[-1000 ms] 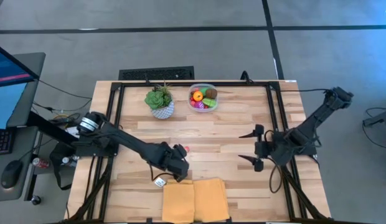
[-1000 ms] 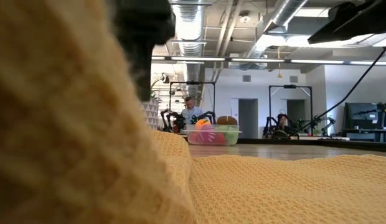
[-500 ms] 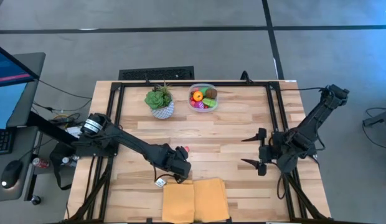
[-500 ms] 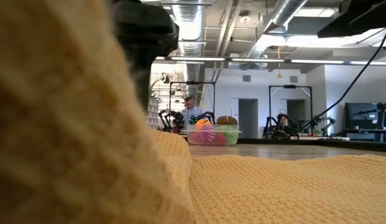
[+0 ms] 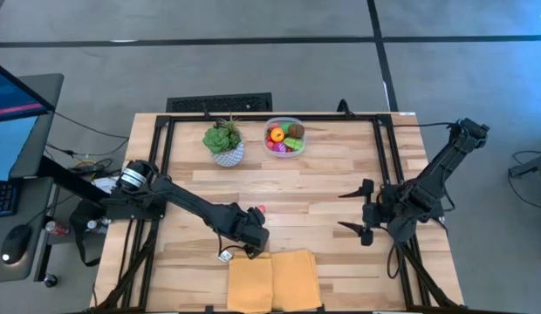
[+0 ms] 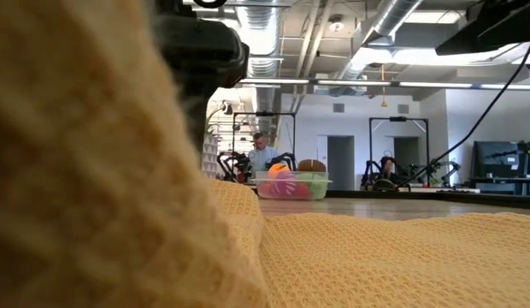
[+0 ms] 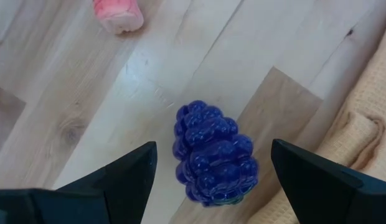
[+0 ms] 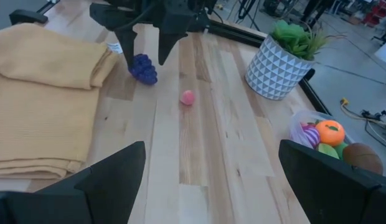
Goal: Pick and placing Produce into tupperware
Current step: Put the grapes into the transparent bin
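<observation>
The left gripper [image 7: 208,180] hangs low over the tabletop [image 5: 305,183] near its front edge, its two dark fingers [image 7: 127,177] spread wide on either side of a purple bunch of grapes [image 7: 213,154] that lies on the wood between them; neither finger touches it. The grapes sit just beside the edge of a folded yellow cloth [image 5: 272,279], and a small pink piece [image 7: 118,14] lies on the wood a little farther off. The right gripper [image 5: 361,209] waits over the right part of the tabletop, well apart from the grapes, its fingers also wide and holding nothing. At the far edge stands the clear plastic container [image 5: 284,137], already holding several pieces, among them an orange one [image 8: 330,132], a brown one [image 8: 362,157] and a green one. Just beside it is a leafy green plant [image 5: 224,143] in a white patterned pot.
</observation>
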